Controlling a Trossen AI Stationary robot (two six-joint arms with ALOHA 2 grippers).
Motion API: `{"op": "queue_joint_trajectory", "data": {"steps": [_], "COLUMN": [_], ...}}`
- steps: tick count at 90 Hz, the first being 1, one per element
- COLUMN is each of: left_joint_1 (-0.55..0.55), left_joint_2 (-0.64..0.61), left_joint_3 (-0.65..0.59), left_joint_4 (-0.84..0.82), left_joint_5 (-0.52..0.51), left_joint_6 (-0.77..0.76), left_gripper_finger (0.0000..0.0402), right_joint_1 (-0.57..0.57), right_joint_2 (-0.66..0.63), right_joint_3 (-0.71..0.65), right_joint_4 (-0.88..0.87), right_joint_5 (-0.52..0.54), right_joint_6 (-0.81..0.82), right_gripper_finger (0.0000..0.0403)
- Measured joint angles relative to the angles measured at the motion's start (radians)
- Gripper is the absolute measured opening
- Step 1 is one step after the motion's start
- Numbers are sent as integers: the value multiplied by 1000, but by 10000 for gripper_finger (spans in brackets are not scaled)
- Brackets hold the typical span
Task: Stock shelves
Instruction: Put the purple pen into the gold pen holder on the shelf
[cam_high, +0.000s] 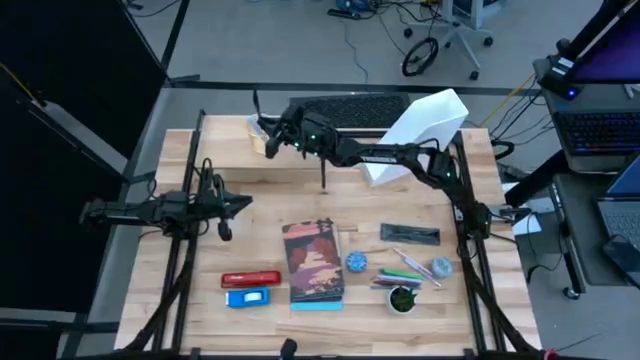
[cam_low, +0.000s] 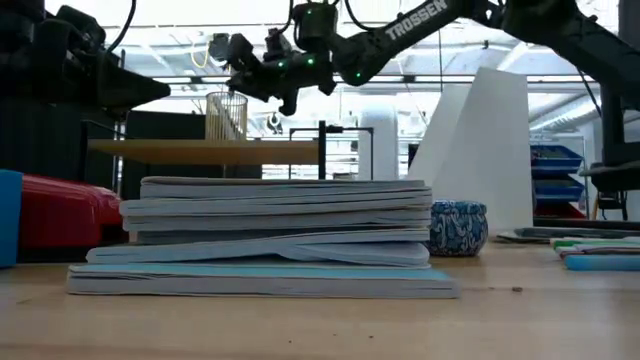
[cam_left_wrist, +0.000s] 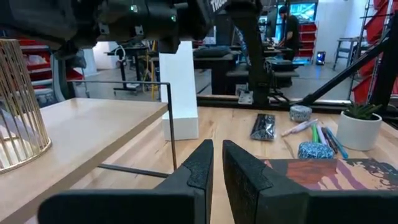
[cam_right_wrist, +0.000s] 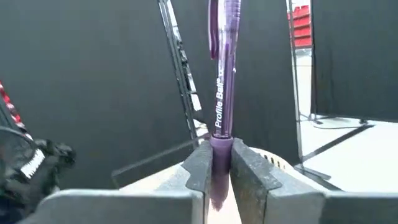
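Observation:
The low light-wood shelf (cam_low: 200, 151) on thin black legs stands at the table's far left. A gold wire cup (cam_low: 225, 115) rests near its middle. The white file holder (cam_high: 425, 130) leans to the shelf's right. My right gripper (cam_high: 272, 135) reaches across from the right and hovers above the wire cup (cam_high: 262, 137), shut on a purple pen (cam_right_wrist: 224, 74). My left gripper (cam_left_wrist: 217, 165) waits at the table's left, level with the shelf's near side, its fingers shut with nothing between them. My right gripper pinches the purple pen between its two fingers by one end of its barrel (cam_right_wrist: 221, 142). The pen stands upright across the fingers and sticks up well above them. It is lifted clear, above the shelf and the wire cup.
A stack of books (cam_high: 313, 262) lies at the near middle, with a red case (cam_high: 250, 278) and a blue one (cam_high: 248, 297) to its left. To its right are a blue patterned ball (cam_high: 357, 262), loose pens (cam_high: 400, 275), a small potted plant (cam_high: 402, 299) and a black pouch (cam_high: 410, 234).

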Motion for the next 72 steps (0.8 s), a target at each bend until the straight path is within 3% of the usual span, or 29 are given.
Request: {"op": "queue_joint_trajectory", "data": {"steps": [11,47,72], "left_joint_1": [0,0,0], "left_joint_2": [0,0,0], "left_joint_3": [0,0,0], "left_joint_4": [0,0,1], "left_joint_5": [-1,-4,-5], "left_joint_6": [1,-4,-5], "left_gripper_finger": [22,22,22], "right_joint_1": [3,21,33], "right_joint_2": [-1,-66,-289], "right_joint_3": [0,0,0], "right_joint_4": [-40,-75,-443], "right_joint_5": [80,80,-43], "right_joint_6": [-44,-130,-93], "right_gripper_finger": [77,197,207]}}
